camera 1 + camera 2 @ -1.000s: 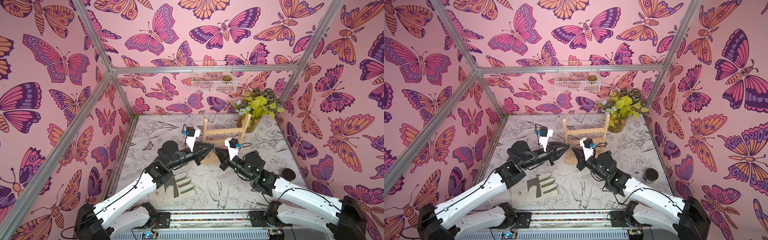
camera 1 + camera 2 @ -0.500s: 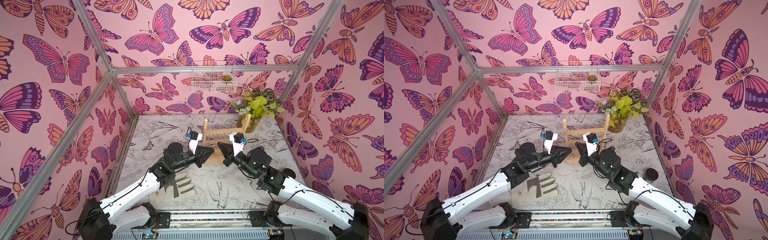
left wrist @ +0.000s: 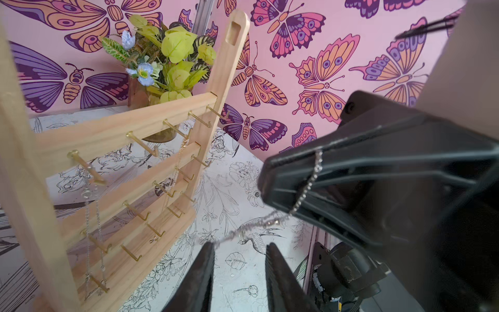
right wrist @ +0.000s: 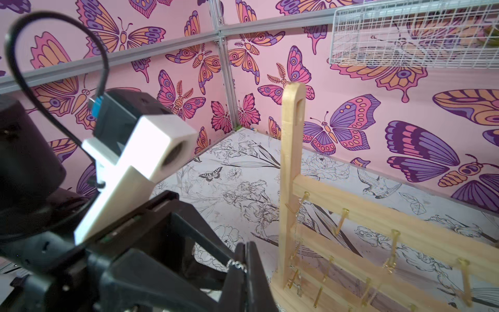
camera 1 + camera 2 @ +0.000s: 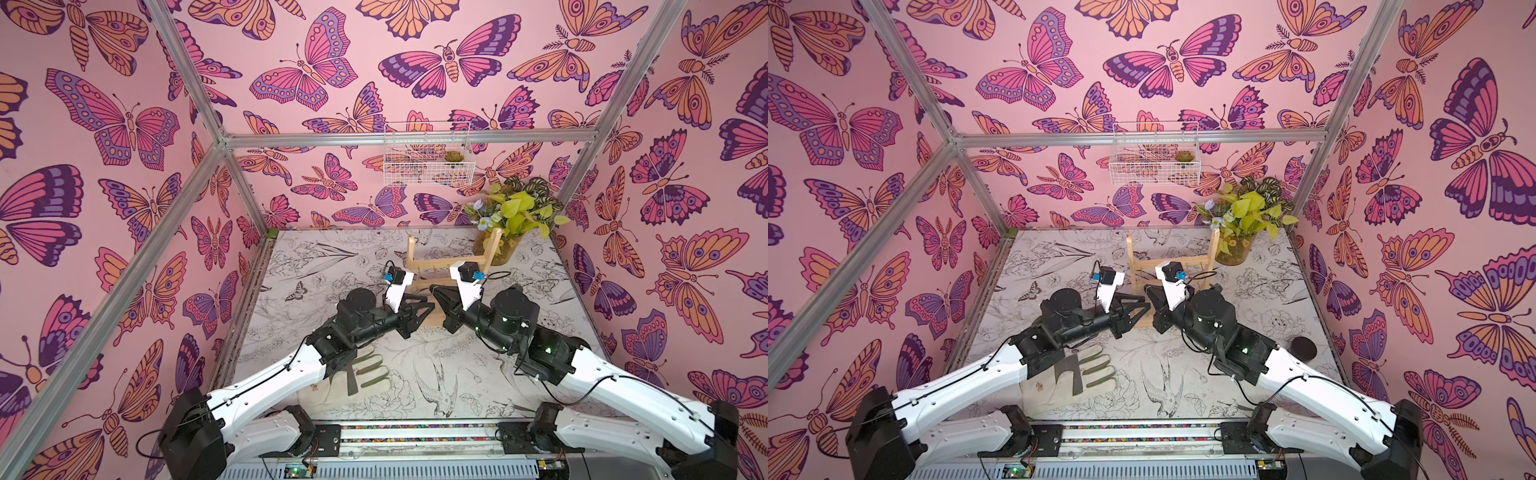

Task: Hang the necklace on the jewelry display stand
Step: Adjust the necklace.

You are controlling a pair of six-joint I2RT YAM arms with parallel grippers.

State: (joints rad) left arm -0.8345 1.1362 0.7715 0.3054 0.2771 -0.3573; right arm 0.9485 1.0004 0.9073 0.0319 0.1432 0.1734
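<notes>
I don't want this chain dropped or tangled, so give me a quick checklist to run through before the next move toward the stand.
1. Right gripper holds the necklace: ok, jaws shut on the chain.
2. Left gripper clear of the chain: cannot tell; jaws apart, chain touches one fingertip.
3. Jewelry display stand upright: ok.
4. Free hook on top crossbar: ok, several bare.
5. Held chain apart from the silver chain and gold chain already hung: ok.
6. Loop open enough for a hook: cannot tell, it looks bunched.
</notes>
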